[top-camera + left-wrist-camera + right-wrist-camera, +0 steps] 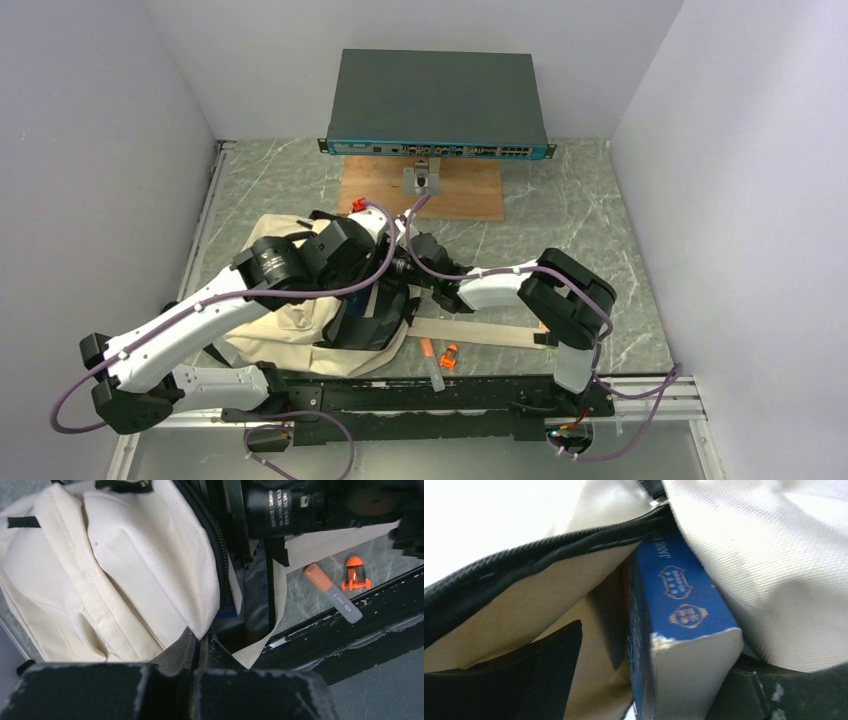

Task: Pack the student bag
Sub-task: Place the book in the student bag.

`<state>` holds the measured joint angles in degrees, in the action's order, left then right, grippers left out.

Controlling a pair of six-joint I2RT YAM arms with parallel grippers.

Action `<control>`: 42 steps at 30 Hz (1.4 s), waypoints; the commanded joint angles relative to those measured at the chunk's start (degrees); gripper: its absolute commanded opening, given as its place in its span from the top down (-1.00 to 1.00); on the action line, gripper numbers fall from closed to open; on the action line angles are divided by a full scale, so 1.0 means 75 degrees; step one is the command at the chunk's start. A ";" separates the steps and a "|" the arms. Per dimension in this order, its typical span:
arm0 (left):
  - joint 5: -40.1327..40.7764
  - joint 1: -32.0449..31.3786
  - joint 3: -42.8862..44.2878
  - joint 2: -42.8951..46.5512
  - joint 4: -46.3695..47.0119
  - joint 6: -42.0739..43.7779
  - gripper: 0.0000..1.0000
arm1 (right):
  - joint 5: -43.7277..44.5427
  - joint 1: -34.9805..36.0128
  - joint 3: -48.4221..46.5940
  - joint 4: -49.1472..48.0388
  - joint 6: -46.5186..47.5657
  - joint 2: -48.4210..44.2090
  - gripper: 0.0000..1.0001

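The beige student bag (275, 335) lies on its side at the left of the table, its black-zippered mouth facing right. My left gripper (385, 288) reaches over it and is shut on the corner of the cream flap (204, 636), holding the mouth open; the bag (125, 570) fills the left half of that view. My right gripper (418, 290) is pushed into the mouth. In the right wrist view a blue book (684, 600) with gold emblems stands between my open right gripper's fingers (664, 650), inside the bag (774, 580). It rests against the right finger, apart from the left. A sliver of the book (227, 611) shows in the left wrist view.
An orange-capped marker (432, 362) (332, 592) and a small orange piece (450, 355) (355, 575) lie near the front rail (450, 390). A beige strap (480, 332) runs right under my right arm. A network switch (435, 105) on a wooden board (470, 195) stands at the back.
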<state>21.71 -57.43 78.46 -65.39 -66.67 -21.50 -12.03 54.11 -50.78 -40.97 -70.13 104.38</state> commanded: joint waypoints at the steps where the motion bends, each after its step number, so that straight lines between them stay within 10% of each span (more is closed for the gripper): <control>1: -0.0028 -0.0043 -0.0740 0.0355 0.0641 -0.0439 1.00 | -0.0450 -0.0111 0.0003 -0.0800 0.0192 -0.0582 -0.62; 7: -0.0086 -0.0043 -0.1504 0.1292 0.1467 -0.0450 1.00 | -0.1236 -0.0035 0.0909 -0.1071 -0.0105 -0.0938 -0.63; 14: -0.0193 -0.0043 -0.1606 0.1359 0.1530 -0.0449 1.00 | -0.1535 0.0055 0.0187 -0.2147 -0.0366 0.0139 0.48; 18: 0.0403 -0.0042 -0.1607 0.1557 0.0896 -0.0634 1.00 | -0.1306 0.0063 -0.0685 -0.2481 -0.0318 0.0800 0.76; 26: 0.0045 -0.0042 -0.1981 0.2013 0.1185 -0.0684 1.00 | -0.0830 0.0121 0.0237 -0.3010 -0.0445 0.0686 -0.03; 37: 0.0226 -0.0042 -0.1588 0.2084 0.0867 -0.0702 1.00 | -0.0934 0.0215 -0.0495 -0.3272 -0.0634 0.1440 0.25; 42: 0.0056 -0.0042 -0.1775 0.2223 0.0960 -0.0728 1.00 | -0.0969 0.0207 0.0060 -0.2894 -0.0325 0.0978 -0.08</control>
<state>22.33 -57.60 63.90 -50.26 -59.40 -26.22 -19.57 55.35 -51.90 -58.30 -74.06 116.05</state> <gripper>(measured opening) 0.020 0.442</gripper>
